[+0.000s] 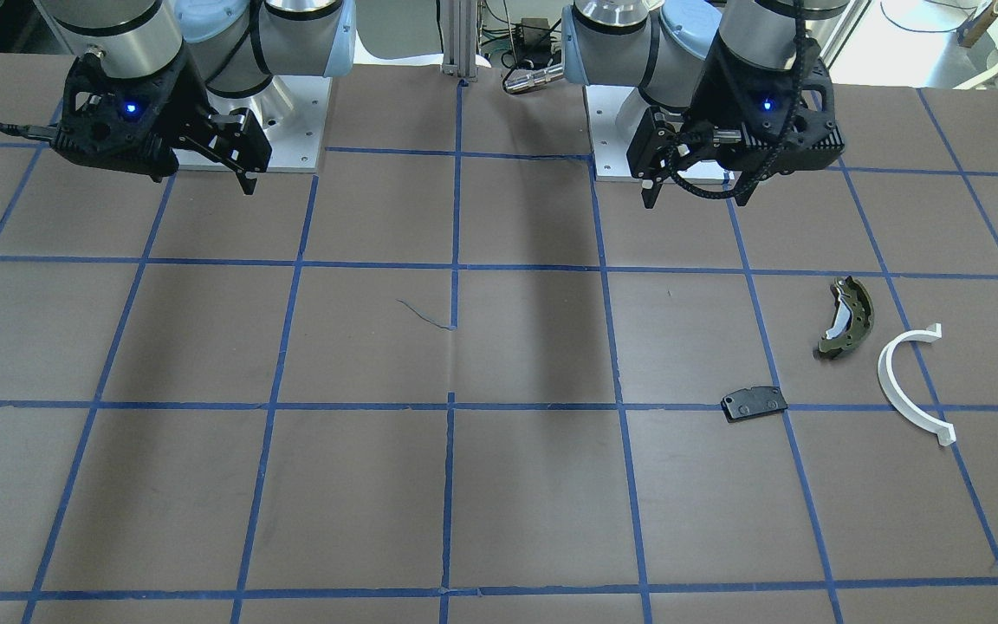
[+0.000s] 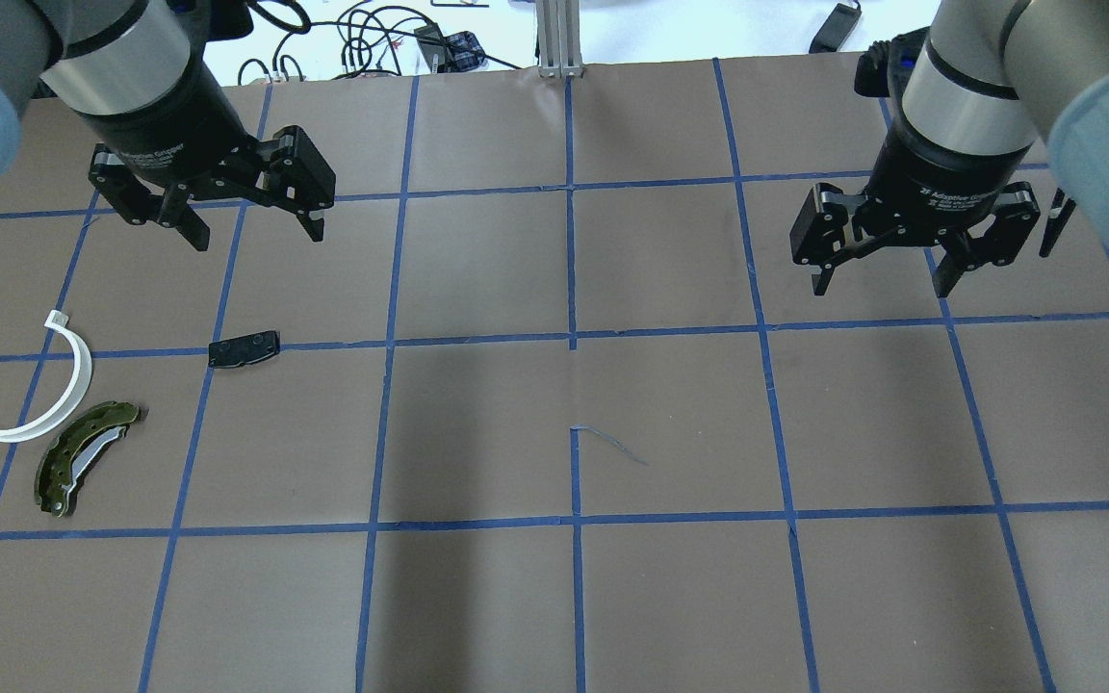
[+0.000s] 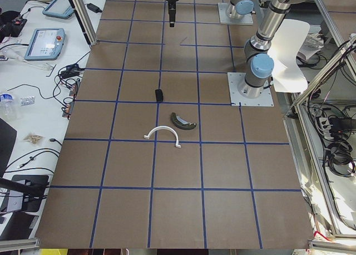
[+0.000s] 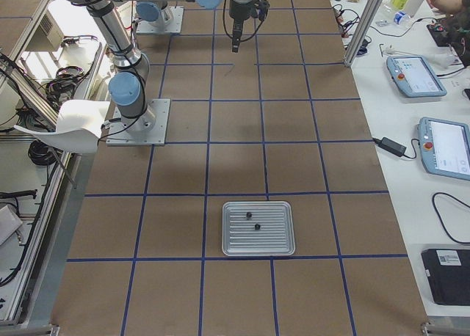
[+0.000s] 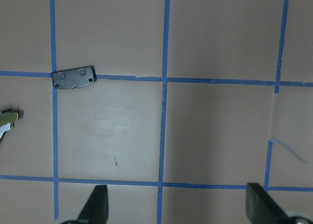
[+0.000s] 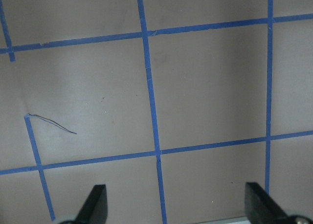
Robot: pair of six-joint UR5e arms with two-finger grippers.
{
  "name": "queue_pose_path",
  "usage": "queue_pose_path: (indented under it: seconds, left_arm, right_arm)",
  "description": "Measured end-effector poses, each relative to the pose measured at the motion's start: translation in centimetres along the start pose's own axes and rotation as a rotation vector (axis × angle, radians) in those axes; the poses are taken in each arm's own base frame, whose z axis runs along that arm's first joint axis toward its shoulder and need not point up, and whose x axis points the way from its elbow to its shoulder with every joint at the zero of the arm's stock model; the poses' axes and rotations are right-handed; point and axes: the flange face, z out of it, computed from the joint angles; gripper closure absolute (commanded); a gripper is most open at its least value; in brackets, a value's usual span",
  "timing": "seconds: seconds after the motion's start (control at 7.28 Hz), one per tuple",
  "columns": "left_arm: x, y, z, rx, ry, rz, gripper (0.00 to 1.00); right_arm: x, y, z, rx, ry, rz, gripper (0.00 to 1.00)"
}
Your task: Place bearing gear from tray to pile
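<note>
Field notes, both arms. My own fingertips (image 5: 99, 207) are showing at the bottom edge of each wrist view, set wide apart with bare table (image 2: 670, 385) between them.

Left gripper (image 2: 256, 236): jaws are standing spread, gripping nothing, hanging over the table's left half.

Right gripper (image 2: 882, 287): jaws are likewise spread and empty, hanging over the right half.

Pile, on the left:
- The black brake pad (image 2: 244, 348) is lying flat against a blue tape line.
- The white plastic half-ring (image 2: 86, 371) is lying farther left.
- The olive-green brake shoe (image 2: 83, 457) is lying just beside the half-ring on the side nearer my base, not touching it.
- The pad is sitting apart from both.

The ribbed metal tray (image 4: 258, 252) is showing whole only in the right-end view. It is resting at the table's right end, well apart from both grippers.

Two small dark parts (image 4: 257, 226) are sitting near the tray's middle. They are too small for me to tell which is the bearing gear.

A loose tape curl (image 2: 612, 445) is lying near the table's centre.
</note>
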Motion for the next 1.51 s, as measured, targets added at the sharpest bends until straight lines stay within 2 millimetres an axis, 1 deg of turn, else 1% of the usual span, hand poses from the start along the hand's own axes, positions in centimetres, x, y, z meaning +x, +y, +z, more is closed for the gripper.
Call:
queue_pose_path:
  seconds: [0.69, 1.1, 1.24, 1.37, 1.51]
  left_arm:
    - [0.0, 0.0, 0.1, -0.001, -0.001, 0.000, 0.00]
    - [0.0, 0.0, 0.1, -0.001, -0.001, 0.001, 0.00]
    - [0.0, 0.0, 0.1, -0.001, -0.001, 0.001, 0.00]
    - [0.0, 0.0, 0.1, -0.001, 0.000, 0.002, 0.00]
    - [0.0, 0.0, 0.0, 0.001, 0.001, 0.001, 0.00]
  right_arm:
    - [-0.2, 0.1, -0.3, 0.003, -0.015, -0.003, 0.00]
    - [0.4, 0.3, -0.3, -0.013, -0.004, 0.001, 0.00]
    - [1.4, -0.1, -0.2, -0.018, -0.004, 0.007, 0.00]
    - [3.0, -0.7, -0.1, -0.024, -0.007, 0.028, 0.00]
    - [5.2, -1.4, 0.1, -0.029, -0.013, 0.060, 0.00]
